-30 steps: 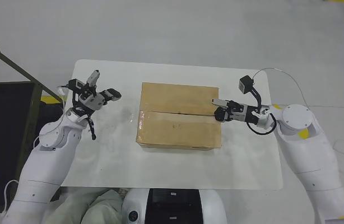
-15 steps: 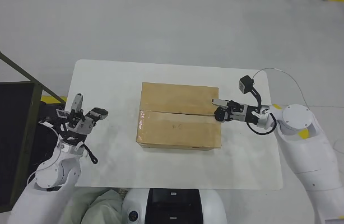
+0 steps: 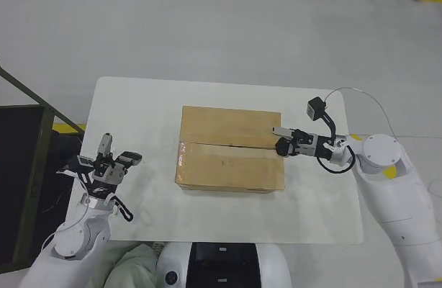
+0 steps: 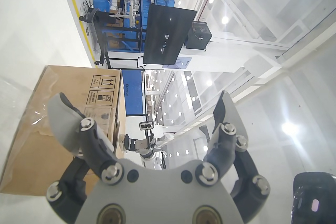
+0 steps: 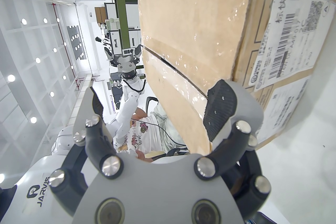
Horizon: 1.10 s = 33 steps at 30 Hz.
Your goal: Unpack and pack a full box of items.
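Observation:
A closed brown cardboard box [image 3: 230, 147] sits mid-table, its two top flaps meeting at a taped seam. My right gripper [image 3: 278, 140] is at the box's right end, level with the seam, and stands open. In the right wrist view the gripper [image 5: 155, 93] has one black-padded finger [image 5: 219, 107] against the top edge of the box [image 5: 194, 38], the other free above the flaps. My left gripper [image 3: 119, 150] hangs open over the table's front left, well apart from the box. In the left wrist view the gripper [image 4: 141, 104] holds nothing, with the box [image 4: 63, 130] beyond it.
The white table [image 3: 134, 101] has bare surface on all sides of the box. A dark green frame with a black panel [image 3: 19, 144] stands just off the table's left edge. A white shipping label [image 5: 291, 33] covers the box's right end.
My left arm has drawn back toward the table's front left corner, away from the box, its gripper still open. The right arm and the box have not moved.

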### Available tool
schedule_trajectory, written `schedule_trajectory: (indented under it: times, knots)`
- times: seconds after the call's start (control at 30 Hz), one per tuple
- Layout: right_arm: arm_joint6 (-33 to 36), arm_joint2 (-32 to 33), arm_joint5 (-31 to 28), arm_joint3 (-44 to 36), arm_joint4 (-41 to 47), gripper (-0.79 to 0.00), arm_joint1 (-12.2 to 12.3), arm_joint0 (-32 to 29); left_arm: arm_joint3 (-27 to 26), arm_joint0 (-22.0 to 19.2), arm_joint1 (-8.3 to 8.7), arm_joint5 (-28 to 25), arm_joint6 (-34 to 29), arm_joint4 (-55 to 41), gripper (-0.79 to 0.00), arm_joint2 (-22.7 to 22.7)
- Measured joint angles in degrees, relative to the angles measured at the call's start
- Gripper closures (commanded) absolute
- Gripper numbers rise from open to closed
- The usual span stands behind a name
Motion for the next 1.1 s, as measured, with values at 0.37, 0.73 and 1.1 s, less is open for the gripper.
schedule_trajectory:
  times: [0.37,0.73,1.1]
  knots:
    - [0.00,0.00,0.00,0.00,0.00,-0.785,0.00,0.00,0.92,2.42,-1.09,1.50,-1.78,4.76,-0.785,4.26]
    - [0.00,0.00,0.00,0.00,0.00,-0.785,0.00,0.00,6.89,-3.16,-2.77,4.50,1.64,10.58,-0.785,11.83]
    - [0.00,0.00,0.00,0.00,0.00,-0.785,0.00,0.00,11.28,-10.45,-4.56,7.71,6.63,13.68,-0.785,16.83]
